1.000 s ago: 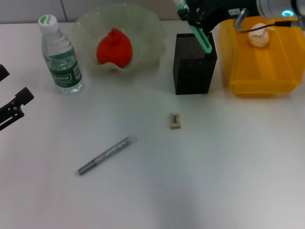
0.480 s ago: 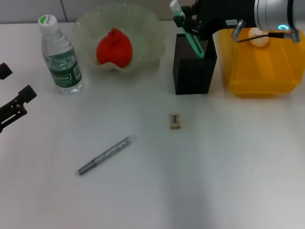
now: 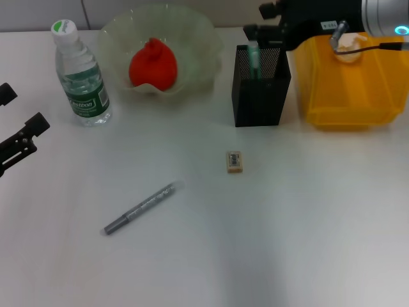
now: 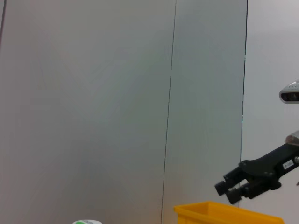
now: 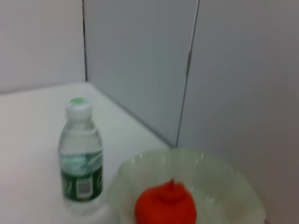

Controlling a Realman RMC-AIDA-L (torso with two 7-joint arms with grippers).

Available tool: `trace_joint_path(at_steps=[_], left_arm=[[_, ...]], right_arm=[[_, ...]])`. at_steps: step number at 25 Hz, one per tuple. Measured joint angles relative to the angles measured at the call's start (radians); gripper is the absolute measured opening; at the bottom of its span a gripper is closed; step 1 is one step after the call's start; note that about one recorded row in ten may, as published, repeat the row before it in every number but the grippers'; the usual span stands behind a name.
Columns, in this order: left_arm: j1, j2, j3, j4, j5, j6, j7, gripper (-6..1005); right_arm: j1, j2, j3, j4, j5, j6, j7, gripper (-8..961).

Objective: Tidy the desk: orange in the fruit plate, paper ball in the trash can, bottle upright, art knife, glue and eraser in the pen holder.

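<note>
My left gripper [image 3: 19, 142] rests idle at the worktop's left edge, its two dark fingers spread and holding nothing. Near the far-left corner the bottle [image 3: 80, 73] stands upright, cap on; it looks full, so I judge it heavy and slick, best taken around the labelled waist. Just beside it the fruit plate [image 3: 198, 38] holds the orange [image 3: 153, 62], firm and dimpled, sitting in the bowl's hollow.

In the open middle of the worktop lies the glue [image 3: 143, 208], flat and slanted. It is a thin, light, stiff stick that will likely roll, so I would pinch it across its middle, fingers square to its length. Well apart from it, nearer the pen holder [image 3: 259, 96], sits the eraser [image 3: 234, 161]: tiny, light, slightly grippy, low to the surface, needing a close pinch on its long sides.

The art knife [image 3: 254, 52] stands inside the pen holder along the far edge, its top showing above the mesh rim. My right arm reaches in from the right over the trash can [image 3: 348, 89], well above the worktop, and my right gripper [image 3: 268, 19] hangs just above the holder's rim with nothing between its fingers, which look parted.
</note>
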State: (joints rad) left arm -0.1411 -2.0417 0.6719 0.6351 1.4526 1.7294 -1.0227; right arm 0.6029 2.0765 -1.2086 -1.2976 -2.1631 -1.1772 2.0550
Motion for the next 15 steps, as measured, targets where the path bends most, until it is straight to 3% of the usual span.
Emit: trace_joint_path(at_steps=[2,3,7,15], left_arm=[[-0.002,0.001,0.003,0.0,0.0,0.0,0.0,803],[-0.003,0.001,0.004,0.0,0.0,0.0,0.0,803],[-0.005,0.003,0.006,0.0,0.0,0.0,0.0,802],[-0.009,0.001,0.006,0.0,0.018,0.007,0.006,802]], right_arm=[[0.035,-0.001,-0.007,-0.087,-0.145,-0.158,0.151,462],[0.035,-0.001,-0.007,-0.087,-0.145,-0.158,0.151,462],[0.152,0.002,-0.022,-0.118,-0.305,-0.407,0.329,462],[0.236,0.006,-0.162,-0.01,-0.409,-0.458,0.442,461]])
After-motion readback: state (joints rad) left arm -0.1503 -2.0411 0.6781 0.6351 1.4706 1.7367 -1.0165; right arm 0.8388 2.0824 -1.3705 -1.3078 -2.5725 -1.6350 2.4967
